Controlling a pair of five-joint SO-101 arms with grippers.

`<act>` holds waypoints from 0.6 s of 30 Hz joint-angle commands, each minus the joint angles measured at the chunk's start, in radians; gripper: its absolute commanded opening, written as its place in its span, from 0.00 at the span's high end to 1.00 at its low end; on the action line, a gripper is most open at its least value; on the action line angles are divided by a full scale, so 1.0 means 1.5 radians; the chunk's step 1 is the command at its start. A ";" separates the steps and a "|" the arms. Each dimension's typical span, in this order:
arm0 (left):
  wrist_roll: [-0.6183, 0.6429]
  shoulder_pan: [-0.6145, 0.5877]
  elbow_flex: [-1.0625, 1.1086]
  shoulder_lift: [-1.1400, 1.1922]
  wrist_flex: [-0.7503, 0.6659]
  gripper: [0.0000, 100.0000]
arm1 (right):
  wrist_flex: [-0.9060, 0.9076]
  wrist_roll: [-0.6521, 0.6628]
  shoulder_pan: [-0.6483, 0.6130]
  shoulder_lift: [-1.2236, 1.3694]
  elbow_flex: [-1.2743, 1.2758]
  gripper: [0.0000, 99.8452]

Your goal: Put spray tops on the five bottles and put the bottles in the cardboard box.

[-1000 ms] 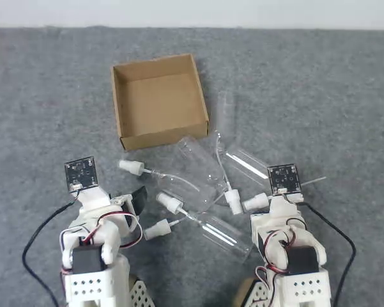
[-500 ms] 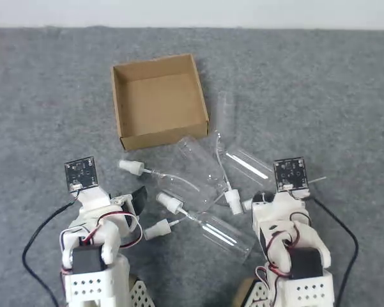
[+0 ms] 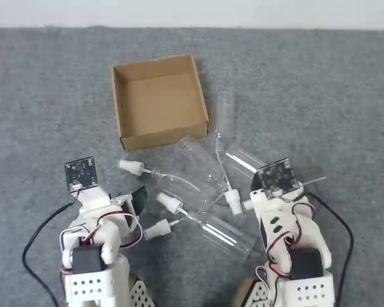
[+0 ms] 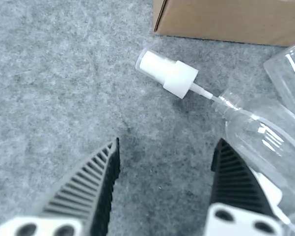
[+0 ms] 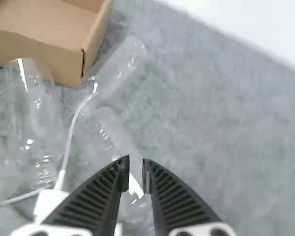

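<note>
Several clear bottles lie in a loose heap on the grey carpet, among them one (image 3: pixel 198 160) near the box and one (image 3: pixel 227 233) nearest the arms. White spray tops (image 3: pixel 131 167) (image 3: pixel 169 203) with thin tubes lie among them. The open cardboard box (image 3: pixel 160 99) stands behind the heap. My left gripper (image 4: pixel 168 144) is open just above the carpet, with a spray top (image 4: pixel 169 76) ahead of it and a bottle (image 4: pixel 265 137) to one side. My right gripper (image 5: pixel 135 164) is shut and holds nothing, hovering over a bottle (image 5: pixel 108 135) beside a spray top (image 5: pixel 49 199).
Grey carpet covers the whole table, with bare room to the left and right of the heap. The box wall (image 5: pixel 44 29) stands close behind the bottles. Cables trail from both arm bases (image 3: pixel 38 236) at the near edge.
The right arm has moved forward and turned, bringing its wrist over the bottles. The left arm and all the objects have stayed put.
</note>
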 commanded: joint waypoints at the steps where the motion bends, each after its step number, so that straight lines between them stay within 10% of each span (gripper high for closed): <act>1: 0.000 -0.001 -0.006 -0.011 0.003 0.72 | -0.039 0.059 0.011 -0.015 -0.031 0.99; 18: 0.000 -0.001 -0.006 -0.011 0.003 0.72 | 0.025 0.063 0.006 -0.010 -0.209 0.99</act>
